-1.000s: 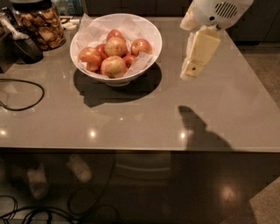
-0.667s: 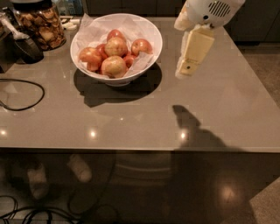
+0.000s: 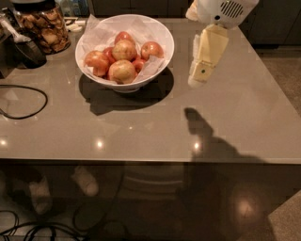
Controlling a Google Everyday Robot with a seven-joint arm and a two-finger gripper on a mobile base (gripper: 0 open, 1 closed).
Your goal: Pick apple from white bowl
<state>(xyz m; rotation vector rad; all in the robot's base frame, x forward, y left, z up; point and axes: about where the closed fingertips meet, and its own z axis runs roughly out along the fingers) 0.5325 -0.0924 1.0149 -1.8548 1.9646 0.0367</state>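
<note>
On the table [image 3: 141, 132], toward the back and left of the middle: the bowl [image 3: 162, 35]. In the bowl, on paper [image 3: 96, 30], a pile of fruit, with the apple [image 3: 122, 71] at the front and other apples [image 3: 151, 49] behind and beside it. Left of the bowl, in the back left corner: a jar [image 3: 44, 26]. In front of the jar, by the left edge: a cable [image 3: 28, 101]. Right of the bowl, up above the table, not touching the bowl: the gripper [image 3: 197, 80], hanging down from the arm [image 3: 221, 9].
</note>
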